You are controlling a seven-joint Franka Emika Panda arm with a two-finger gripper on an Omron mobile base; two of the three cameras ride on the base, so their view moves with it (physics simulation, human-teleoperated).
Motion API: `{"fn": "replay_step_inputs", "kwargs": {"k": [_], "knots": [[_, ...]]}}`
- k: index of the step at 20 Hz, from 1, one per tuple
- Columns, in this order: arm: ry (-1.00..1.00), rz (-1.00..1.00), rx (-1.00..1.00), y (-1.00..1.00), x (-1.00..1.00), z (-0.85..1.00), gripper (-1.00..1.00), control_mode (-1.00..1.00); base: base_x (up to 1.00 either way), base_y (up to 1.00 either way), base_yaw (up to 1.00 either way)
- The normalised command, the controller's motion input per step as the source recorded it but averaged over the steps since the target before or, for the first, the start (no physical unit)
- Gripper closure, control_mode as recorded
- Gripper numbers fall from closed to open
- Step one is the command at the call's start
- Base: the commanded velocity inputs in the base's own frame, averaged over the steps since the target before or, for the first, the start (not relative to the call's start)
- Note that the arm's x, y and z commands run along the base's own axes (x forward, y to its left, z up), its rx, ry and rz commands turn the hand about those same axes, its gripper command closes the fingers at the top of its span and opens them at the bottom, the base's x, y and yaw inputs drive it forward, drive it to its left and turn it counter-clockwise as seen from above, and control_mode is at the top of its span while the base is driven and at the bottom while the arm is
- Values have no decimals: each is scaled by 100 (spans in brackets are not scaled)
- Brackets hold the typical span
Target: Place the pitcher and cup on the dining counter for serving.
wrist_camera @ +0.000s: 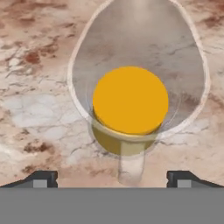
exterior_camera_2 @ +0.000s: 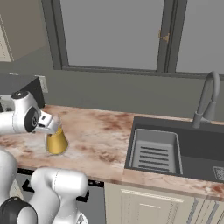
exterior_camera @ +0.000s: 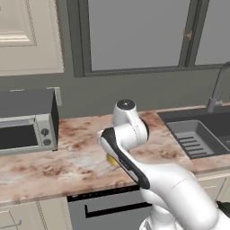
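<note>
Marbled reddish-brown stone surface (wrist_camera: 35, 100) under clear glass pitcher of orange liquid (wrist_camera: 130, 99). Hand (wrist_camera: 111, 179) spread directly above. Best lowered straight, centred on handle, then closed firmly.

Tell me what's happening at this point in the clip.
The gripper hangs directly above the pitcher of orange-yellow liquid, fingers spread to either side of it and not gripping. The pitcher stands on the marble counter between the toaster oven and the sink. Nothing has been lifted.
</note>
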Motion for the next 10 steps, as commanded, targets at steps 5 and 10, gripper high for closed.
{"fn": "replay_step_inputs", "kwargs": {"k": [5,10], "knots": [[0,-6,-1,1,22,-48,-100,-100,0,0,0],[0,-2,0,0,35,-39,-100,-100,0,0,0]]}}
